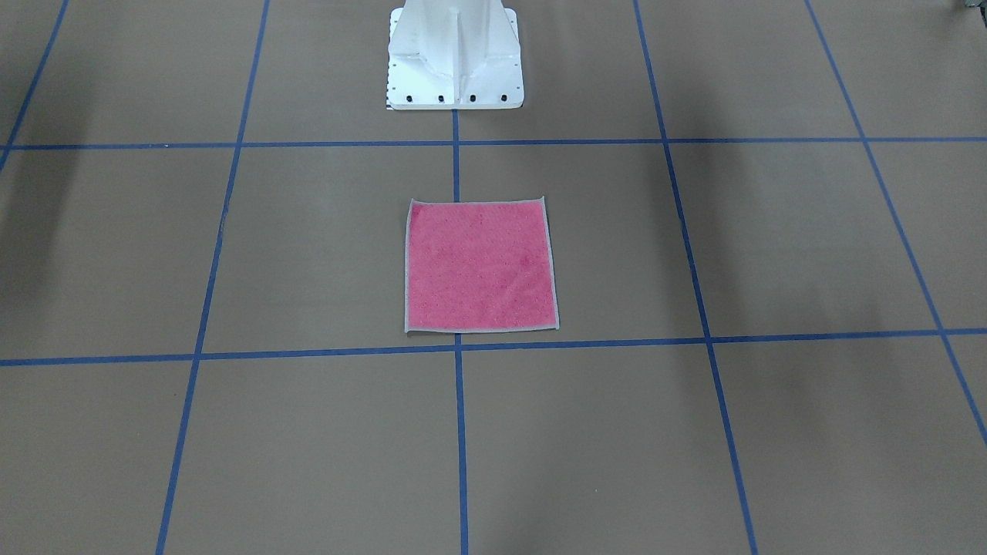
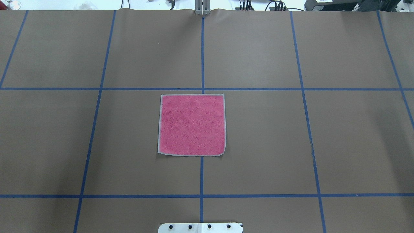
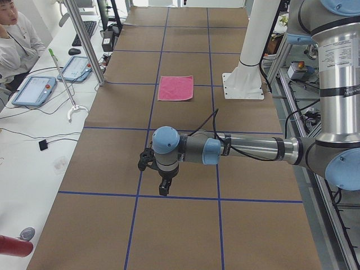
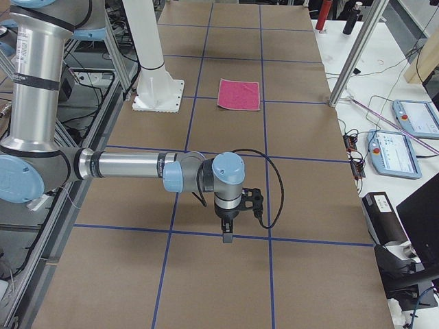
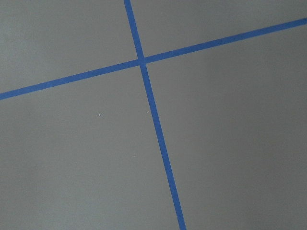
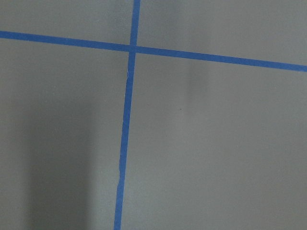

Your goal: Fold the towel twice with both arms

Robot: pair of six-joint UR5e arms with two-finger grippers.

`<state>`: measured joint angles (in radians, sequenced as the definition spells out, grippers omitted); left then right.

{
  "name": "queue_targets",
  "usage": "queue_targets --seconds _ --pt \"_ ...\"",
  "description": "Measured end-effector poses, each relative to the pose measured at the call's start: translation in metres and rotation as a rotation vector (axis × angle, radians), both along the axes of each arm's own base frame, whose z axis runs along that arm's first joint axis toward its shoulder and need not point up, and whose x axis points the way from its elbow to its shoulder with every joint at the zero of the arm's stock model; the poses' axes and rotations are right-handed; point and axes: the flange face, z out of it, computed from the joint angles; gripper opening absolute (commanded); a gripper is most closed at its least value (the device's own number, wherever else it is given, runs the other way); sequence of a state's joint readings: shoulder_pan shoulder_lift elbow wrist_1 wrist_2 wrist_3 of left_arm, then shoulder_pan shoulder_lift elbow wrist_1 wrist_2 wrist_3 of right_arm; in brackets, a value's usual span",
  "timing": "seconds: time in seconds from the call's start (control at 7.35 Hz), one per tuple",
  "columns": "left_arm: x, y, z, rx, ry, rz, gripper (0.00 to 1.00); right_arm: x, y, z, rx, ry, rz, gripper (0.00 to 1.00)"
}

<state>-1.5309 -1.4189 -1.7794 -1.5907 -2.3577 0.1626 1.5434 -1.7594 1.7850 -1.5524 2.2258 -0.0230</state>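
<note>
Front view: the towel (image 1: 481, 266) is seen lying flat, pink face up, on the table (image 1: 771, 254). It lies between the base (image 1: 455, 62) and a cross line of tape (image 1: 308, 353). No arm is shown.
Overhead view: the towel is shown square to the grid and astride the centre tape line. Its far edge lies just short of a cross line. No gripper is shown.
Left side view: the left arm (image 3: 253, 148) is seen stretched low over the table. The left gripper (image 3: 163, 188) is pointed down, well apart from the towel. Whether it is wide or narrow cannot be told from here. A person (image 3: 17, 39) is seated at the side bench.
Right side view: the right arm (image 4: 123, 164) is posed alike. The right gripper (image 4: 227, 236) is pointed down, well apart from the towel, and its opening cannot be told.
Wrist views: only bare table and a tape crossing are shown in each. No towel or fingers are seen.
Handling: the towel is judged light, soft and limp. It would be expected to sag when lifted, though the terry should give grip.
Hold: two corners of one edge are suggested, one per gripper, pinched at the edging (image 2: 191, 156) and lifted together.
View differences: the arms are shown only in the side views. The towel's flatness and edges are read best in the front and overhead views. The under face is shown in none.
</note>
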Motion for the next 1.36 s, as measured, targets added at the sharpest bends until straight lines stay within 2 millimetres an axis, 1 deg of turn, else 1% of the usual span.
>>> queue_targets --seconds 0.27,0.68,0.82,0.95,1.09,1.36 --pt "0.000 0.001 -0.001 0.001 -0.001 -0.001 1.00 0.000 0.000 -0.002 0.003 0.000 0.000 1.00" --pt "0.000 0.001 -0.003 0.005 -0.001 0.000 1.00 -0.001 -0.002 -0.011 0.025 -0.005 -0.004 1.00" --pt "0.000 -0.001 -0.006 0.012 0.001 -0.001 1.00 -0.004 -0.005 -0.016 0.054 -0.016 -0.008 1.00" --pt "0.001 -0.005 -0.014 0.027 0.004 -0.002 1.00 -0.007 -0.008 -0.021 0.100 -0.028 -0.011 1.00" --pt "0.001 -0.012 -0.025 0.052 0.007 -0.003 1.00 -0.008 -0.011 -0.025 0.141 -0.031 -0.011 1.00" --pt "0.003 -0.036 -0.053 0.127 0.013 -0.002 1.00 -0.009 -0.019 -0.036 0.204 -0.037 -0.011 1.00"
